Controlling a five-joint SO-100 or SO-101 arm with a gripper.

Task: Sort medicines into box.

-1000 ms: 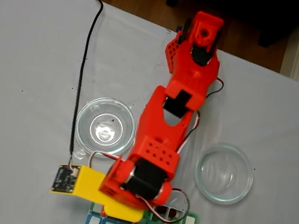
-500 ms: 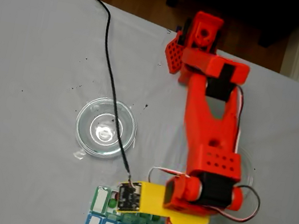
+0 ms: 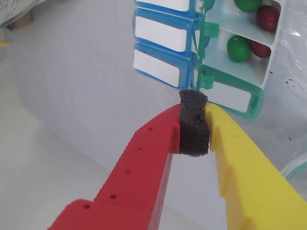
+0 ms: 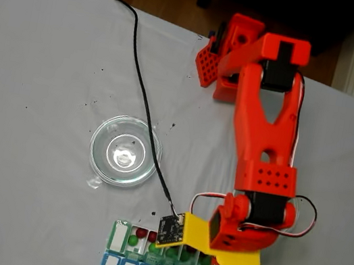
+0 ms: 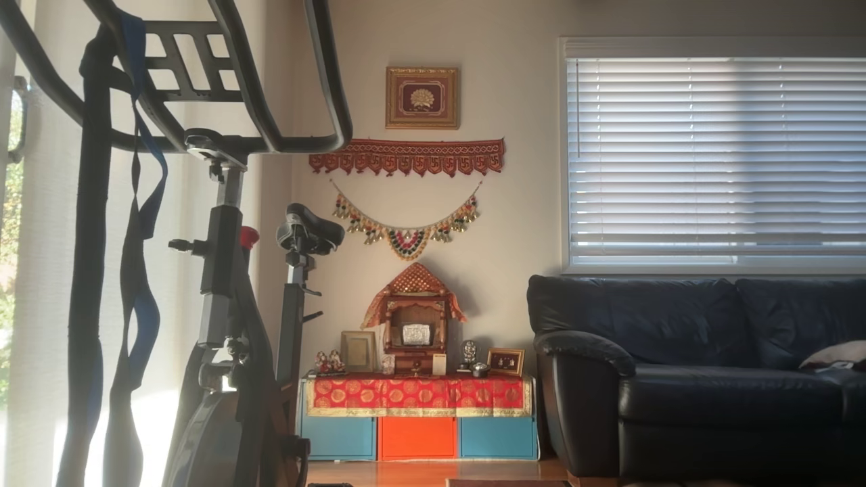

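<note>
Claw [image 3: 195, 125] pinched shut, red finger [image 3: 158, 143] and yellow finger [image 3: 230, 148] pressed against a dark foam pad [image 3: 194, 127], nothing else visible between them, so apparently empty. In the wrist view, hovering low over the white table [image 3: 72, 120], tips aimed up and right at the near corner of the green box [image 3: 259, 98], just beside its last closed white-labelled lid [image 3: 230, 96]. Beyond that lid, two open compartments, each holding medicines: a green ball [image 3: 238, 48] beside a red ball [image 3: 260, 49] in the nearer one, another green ball [image 3: 248, 4] and red ball [image 3: 267, 17] in the farther one. To the left of the green row and touching it, the blue row [image 3: 158, 43], lids shut. Long axis of the box running away from the claw toward the top of the wrist view, so the filled cells lie straight ahead and slightly right. In the fixed view, the same box [image 4: 119, 235] lying left to right along the near table edge, arm [image 4: 268, 142] reaching down over its right half, glass dish [image 4: 125, 151] well apart to the far left, seemingly empty. Judging by that, little left to carry; probable next move a retreat away from the box, with care not to clip the corner lid.
</note>
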